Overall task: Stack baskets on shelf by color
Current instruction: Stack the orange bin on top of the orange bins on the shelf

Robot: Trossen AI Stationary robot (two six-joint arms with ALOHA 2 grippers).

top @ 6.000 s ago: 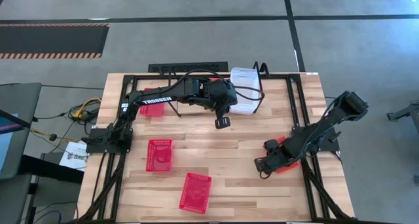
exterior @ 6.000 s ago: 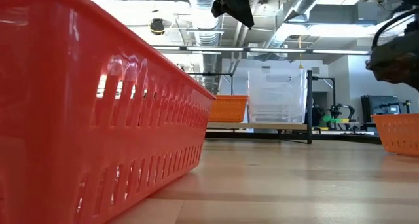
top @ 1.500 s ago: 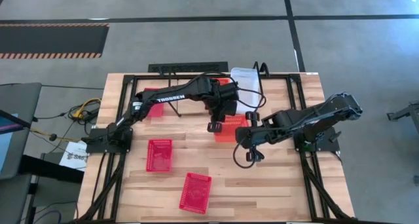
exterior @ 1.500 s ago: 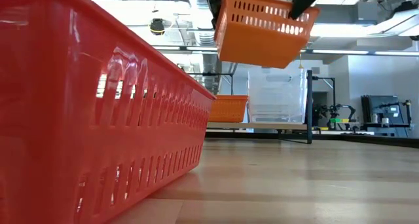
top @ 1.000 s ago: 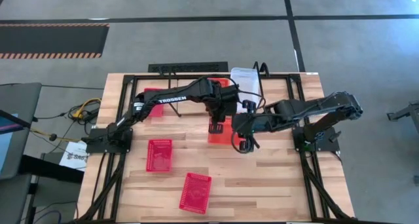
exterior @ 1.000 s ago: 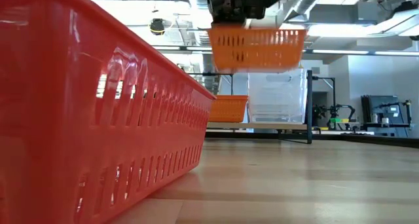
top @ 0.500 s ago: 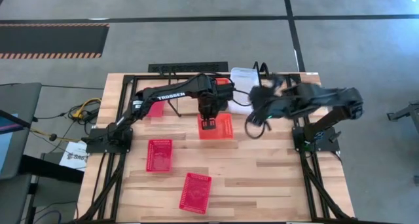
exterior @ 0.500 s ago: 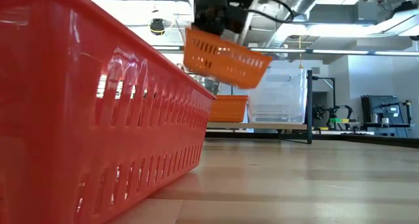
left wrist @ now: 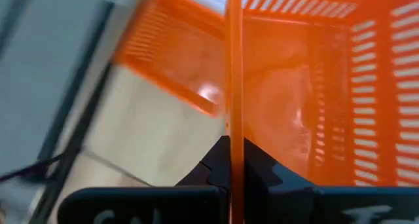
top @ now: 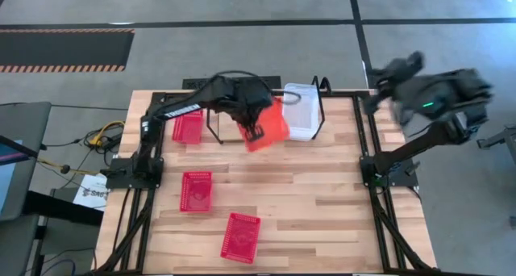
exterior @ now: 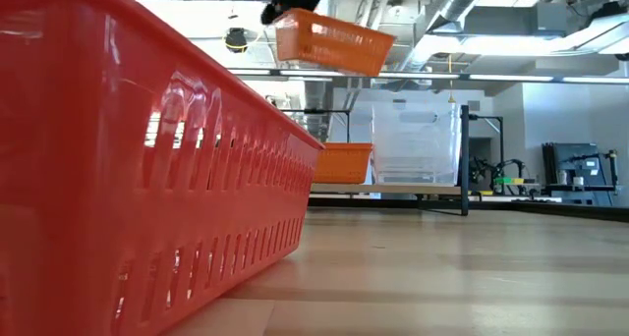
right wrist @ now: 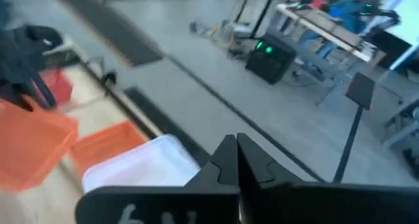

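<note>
An orange basket [top: 272,124] [exterior: 332,39] hangs tilted in the air over the table's far middle, with my left gripper [top: 251,133] shut on it. Just behind it the black rod shelf [top: 321,89] carries red baskets [top: 187,127] at its left, another orange basket [exterior: 342,162] in the middle and a clear basket [top: 302,110] at its right. My right gripper [right wrist: 237,149] is shut on nothing, raised high beyond the table's far right corner [top: 391,73]. My left gripper pinches the rim of one side wall [left wrist: 234,119] of the orange basket, one finger inside the basket and one outside. The fingers sit at the basket's left side. The basket is lifted clear, tilted, and juts toward the table's right from the fingers.
Two red baskets [top: 196,190] [top: 241,236] lie on the near left part of the wooden table; one of them fills the left of the low view [exterior: 147,179]. The black tubular frame [top: 367,139] runs along the table's sides.
My left gripper has carried the orange basket up and toward the far edge, near the shelf, and the basket has tipped from level to tilted. My right gripper has drawn away from the basket, swinging up and toward the far right corner.
</note>
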